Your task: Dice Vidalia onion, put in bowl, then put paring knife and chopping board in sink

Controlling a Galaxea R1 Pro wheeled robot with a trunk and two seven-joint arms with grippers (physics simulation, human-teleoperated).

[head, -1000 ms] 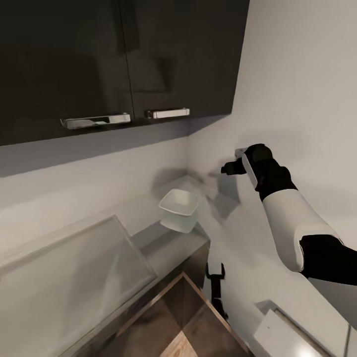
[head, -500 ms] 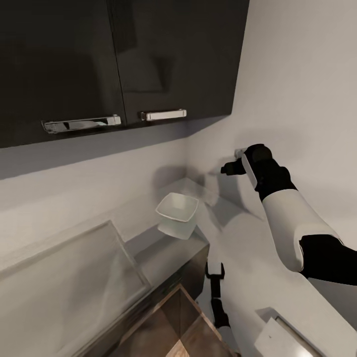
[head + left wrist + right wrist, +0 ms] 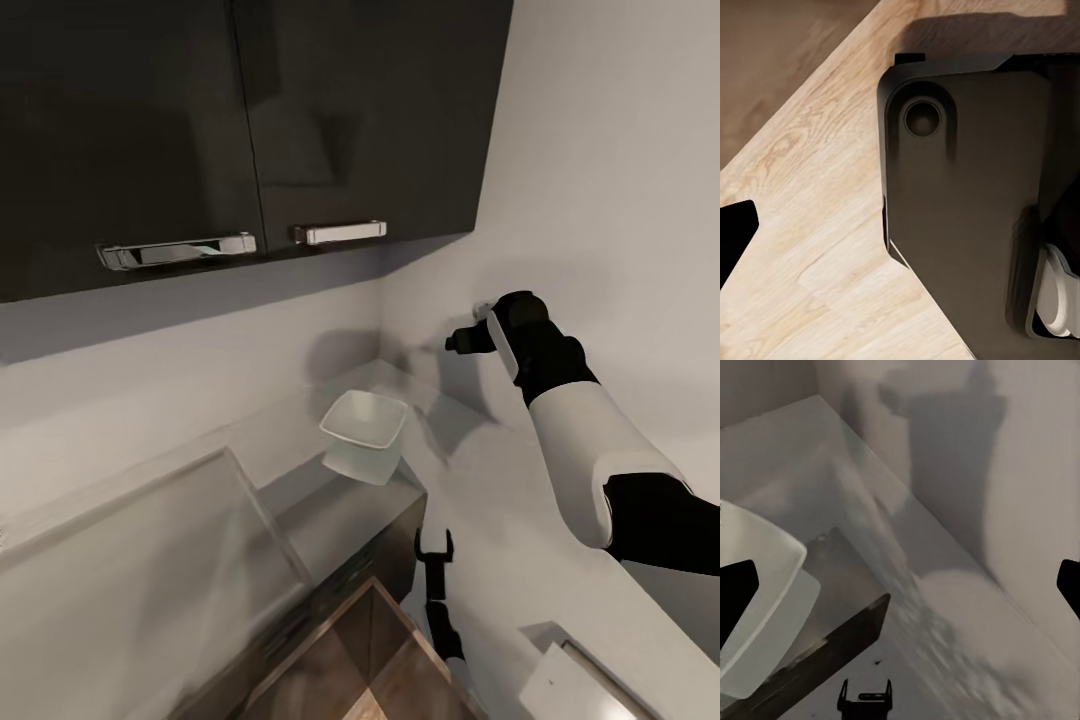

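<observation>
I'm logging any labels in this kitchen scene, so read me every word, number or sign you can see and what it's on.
No readable text in any view.
Glossy dark grey wall cabinets: plain fronts, no writing.
Steel bar handles: unmarked.
Shallow white squarish bowl: blank.
Smooth grey countertop: blank.
Robot's right gripper and left gripper: no marking legible.

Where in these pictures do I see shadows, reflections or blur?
Head view: the glossy cabinets carry soft reflections, and the right claw throws a dark shadow on the wall. Right wrist view: a large arm shadow lies on the wall, and the countertop beside the bowl looks smeared. Left wrist view: the wood floor is sharp, evenly lit.
</observation>
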